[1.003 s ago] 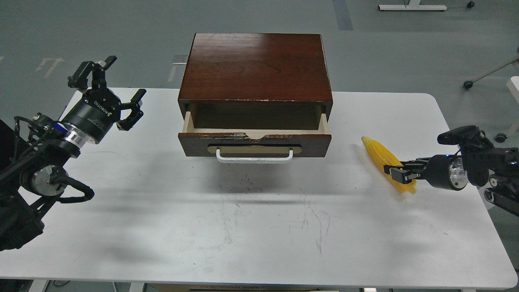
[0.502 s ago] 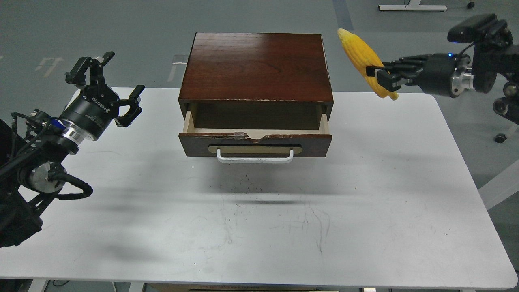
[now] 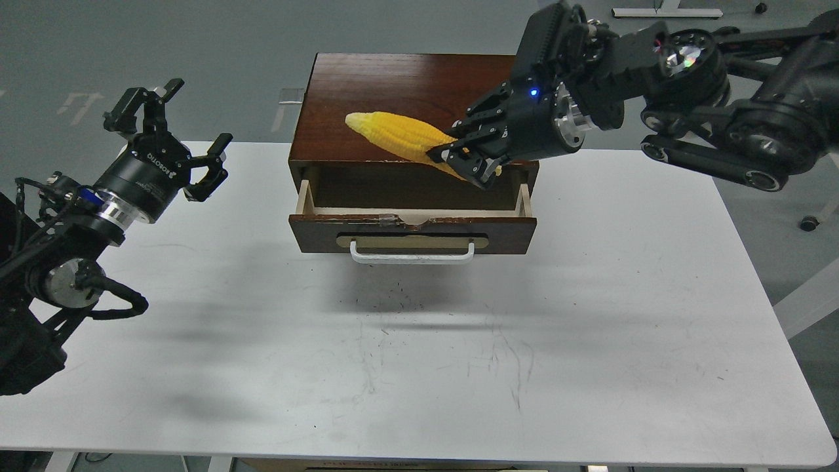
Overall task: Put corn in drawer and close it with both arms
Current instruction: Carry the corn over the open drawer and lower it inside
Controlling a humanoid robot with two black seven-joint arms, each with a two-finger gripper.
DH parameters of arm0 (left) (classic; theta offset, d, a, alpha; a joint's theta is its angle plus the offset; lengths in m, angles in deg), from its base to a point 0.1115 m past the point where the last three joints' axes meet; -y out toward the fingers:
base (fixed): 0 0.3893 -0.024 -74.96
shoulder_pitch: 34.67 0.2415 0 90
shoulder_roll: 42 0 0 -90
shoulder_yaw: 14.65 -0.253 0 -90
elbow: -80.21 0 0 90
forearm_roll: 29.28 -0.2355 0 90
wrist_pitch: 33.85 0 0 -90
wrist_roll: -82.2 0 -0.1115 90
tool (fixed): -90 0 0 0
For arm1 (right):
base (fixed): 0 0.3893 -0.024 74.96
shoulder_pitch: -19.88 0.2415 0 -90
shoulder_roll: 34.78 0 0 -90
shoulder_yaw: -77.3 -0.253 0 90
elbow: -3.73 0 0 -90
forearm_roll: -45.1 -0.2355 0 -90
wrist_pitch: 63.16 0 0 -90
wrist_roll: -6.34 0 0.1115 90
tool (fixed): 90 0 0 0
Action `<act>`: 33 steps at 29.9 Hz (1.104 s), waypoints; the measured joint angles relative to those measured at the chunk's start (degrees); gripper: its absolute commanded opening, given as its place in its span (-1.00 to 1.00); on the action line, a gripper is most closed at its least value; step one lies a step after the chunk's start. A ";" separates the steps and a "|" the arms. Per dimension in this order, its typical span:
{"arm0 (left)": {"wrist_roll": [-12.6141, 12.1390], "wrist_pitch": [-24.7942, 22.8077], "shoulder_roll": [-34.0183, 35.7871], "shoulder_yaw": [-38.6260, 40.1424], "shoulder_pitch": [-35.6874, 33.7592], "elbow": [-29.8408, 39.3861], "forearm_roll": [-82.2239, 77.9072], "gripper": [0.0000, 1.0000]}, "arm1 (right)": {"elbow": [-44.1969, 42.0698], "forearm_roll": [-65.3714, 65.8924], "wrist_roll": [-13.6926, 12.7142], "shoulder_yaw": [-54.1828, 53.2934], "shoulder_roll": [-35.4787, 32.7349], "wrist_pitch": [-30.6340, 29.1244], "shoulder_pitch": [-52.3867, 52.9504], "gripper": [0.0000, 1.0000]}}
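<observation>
White worktop (image 3: pixel 590 341) carries the cabinet, its drawer (image 3: pixel 411 231) open. Right fingers (image 3: pixel 462 160), clamped on the corn (image 3: pixel 400 134), hold it above the drawer's right rear. Left fingers (image 3: pixel 172 134), well left, gape empty. Carrying step; next, lower and release inside.

Scuffed white table (image 3: pixel 459 367), grey floor (image 3: pixel 164 46)
</observation>
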 measured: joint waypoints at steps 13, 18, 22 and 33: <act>0.00 0.00 0.92 -0.10 0.04 0.13 0.00 1.00 | -3.29 6.77 -0.01 8.53 5.05 10.79 -1.27 -0.72; 0.00 0.00 1.04 -0.10 0.05 0.13 0.00 1.00 | -3.72 6.78 -0.01 8.61 5.68 10.89 -1.98 -0.01; 0.00 0.00 1.06 -0.10 0.05 0.12 0.00 1.00 | -3.79 6.74 -0.01 8.57 5.68 10.90 -2.08 0.31; -0.16 0.00 0.89 -0.08 -0.11 0.12 0.00 1.00 | -3.57 5.07 -0.01 6.82 4.45 12.76 -1.53 0.98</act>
